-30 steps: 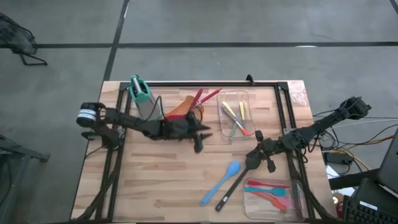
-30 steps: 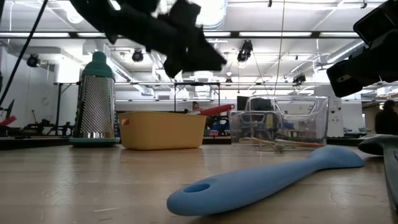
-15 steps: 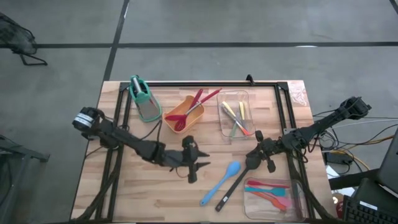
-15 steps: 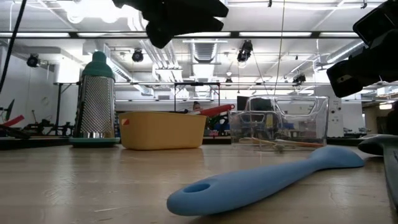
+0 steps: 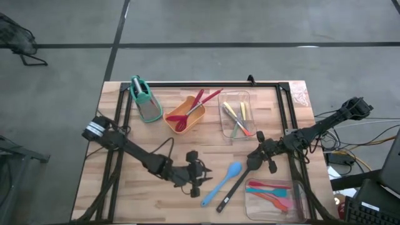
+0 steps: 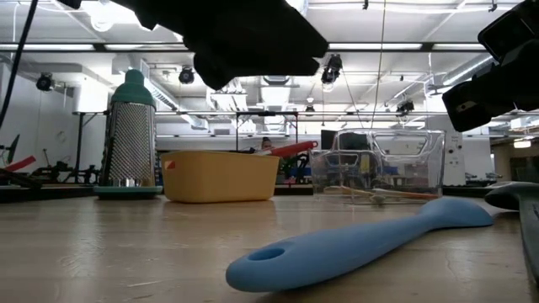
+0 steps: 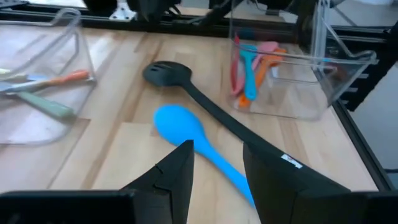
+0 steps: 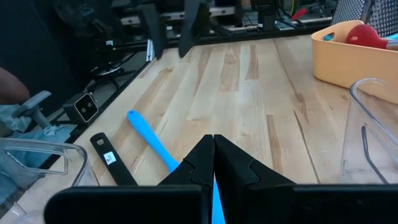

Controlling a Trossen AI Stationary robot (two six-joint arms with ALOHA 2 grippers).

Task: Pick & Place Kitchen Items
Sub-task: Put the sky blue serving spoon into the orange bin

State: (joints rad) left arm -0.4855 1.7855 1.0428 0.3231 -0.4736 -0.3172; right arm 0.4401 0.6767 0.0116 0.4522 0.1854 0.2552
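My left gripper hangs open above the table beside the blue spoon, holding nothing. In its wrist view the spoon's handle runs between the two fingers, which stay clear of it. The spoon lies flat on the wood next to the black ladle. My right gripper waits shut by the ladle's head, touching nothing. Red utensils lean out of the orange tub. Yellow and green pieces lie in a clear tray. Red, teal and orange utensils lie in the near right tray.
A teal-handled grater stands at the far left, beside the tub. The clear tray sits at the far middle, another tray at the near right corner. Bare wood lies near the left edge.
My left gripper has swung away from the orange tub toward the table's near edge, ending over the blue spoon. Its fingers have stayed open. Nothing on the table has moved.
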